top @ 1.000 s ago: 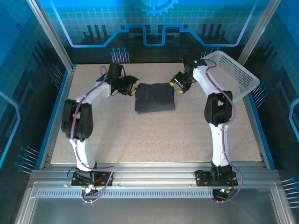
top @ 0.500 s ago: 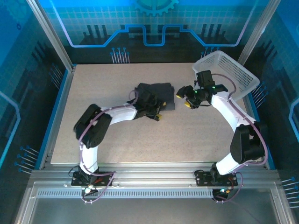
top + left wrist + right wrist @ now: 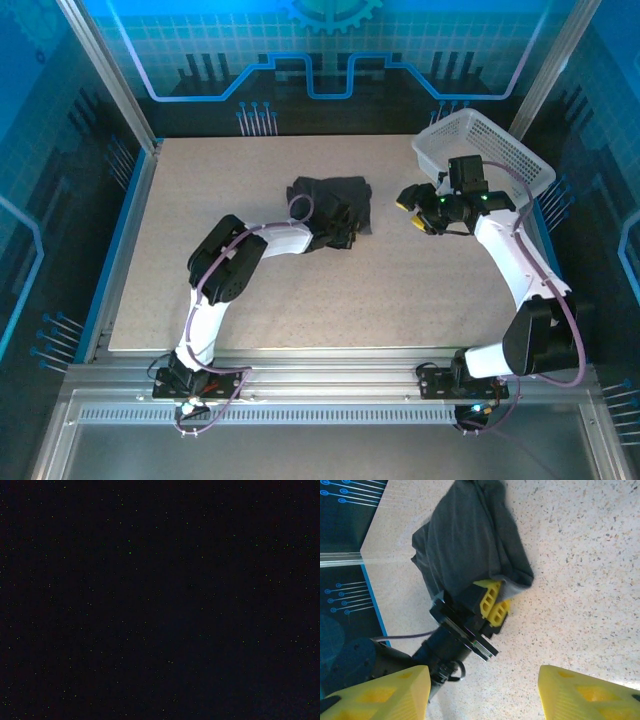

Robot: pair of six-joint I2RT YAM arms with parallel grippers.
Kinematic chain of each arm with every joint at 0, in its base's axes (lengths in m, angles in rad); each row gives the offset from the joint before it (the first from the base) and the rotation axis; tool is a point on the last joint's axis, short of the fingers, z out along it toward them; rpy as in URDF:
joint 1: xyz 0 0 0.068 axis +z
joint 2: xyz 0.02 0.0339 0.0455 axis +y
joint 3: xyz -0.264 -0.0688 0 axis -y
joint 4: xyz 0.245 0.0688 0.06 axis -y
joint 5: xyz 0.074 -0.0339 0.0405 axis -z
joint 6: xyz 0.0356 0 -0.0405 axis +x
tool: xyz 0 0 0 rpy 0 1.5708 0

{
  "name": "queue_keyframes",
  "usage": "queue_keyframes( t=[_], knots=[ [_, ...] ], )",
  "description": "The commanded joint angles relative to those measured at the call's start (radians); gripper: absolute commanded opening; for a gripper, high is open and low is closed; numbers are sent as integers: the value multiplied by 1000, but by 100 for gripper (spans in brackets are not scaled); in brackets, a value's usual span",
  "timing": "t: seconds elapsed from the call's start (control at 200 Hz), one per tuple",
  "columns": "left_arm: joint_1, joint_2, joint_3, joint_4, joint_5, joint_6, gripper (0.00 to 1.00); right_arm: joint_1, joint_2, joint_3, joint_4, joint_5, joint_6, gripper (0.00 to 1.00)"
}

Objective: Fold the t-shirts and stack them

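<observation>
One t-shirt (image 3: 333,194), dark charcoal and plain, lies folded in a flat, rough rectangle at the upper centre of the top view, on the speckled beige table (image 3: 200,290). In the right wrist view the t-shirt (image 3: 470,535) fills the upper middle, its lower edge draped over the left gripper (image 3: 492,604), whose yellow fingers are pressed together on the cloth's hem. From above, the left gripper (image 3: 345,236) sits at the shirt's lower right edge. The right gripper (image 3: 413,207) hovers to the right of the shirt, well apart from it, with its jaws spread and nothing between them (image 3: 482,695). One white mesh basket (image 3: 500,150) stands tilted at the upper right, just behind the right arm, its mesh floor in plain sight.
</observation>
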Motion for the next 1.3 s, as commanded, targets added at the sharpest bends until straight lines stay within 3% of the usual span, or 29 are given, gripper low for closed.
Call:
queue_keyframes(
  t=[0.0, 0.135, 0.245, 0.37, 0.525, 0.77, 1.095, 1.155, 1.185, 1.25, 1.295],
  knots=[
    [102, -12, -48, -20, -38, 66, 0, -12, -18, -9, -30, -34, -22, 58],
    [261, -109, -156, 0, 37, 235, 0, 18, -9, 42, -36, -56, -78, 57],
    [438, -133, -194, 72, 204, 449, 0, 52, -3, 74, -33, -75, -106, 57],
    [629, -102, -98, -56, 372, 713, 0, 96, 8, 102, -35, -76, -123, 57],
    [788, 5, 69, -190, 466, 877, 0, 134, 33, 112, -14, -77, -121, 57],
    [880, 178, 350, -374, 521, 1085, 0, 168, 71, 132, 32, -99, -130, 57],
    [898, 127, 325, -407, 491, 1169, 0, 169, 66, 125, 172, -114, -98, 57],
    [891, 82, 308, -399, 473, 1172, 14, 169, 43, 96, 238, -113, -74, 58],
    [887, 56, 298, -401, 458, 1170, 35, 167, 32, 81, 275, -113, -61, 59],
    [873, -23, 268, -406, 418, 1169, 56, 165, 4, 56, 329, -103, -41, 61],
    [859, -93, 234, -403, 386, 1161, 83, 163, -11, 46, 351, -94, -32, 63]
  ],
)
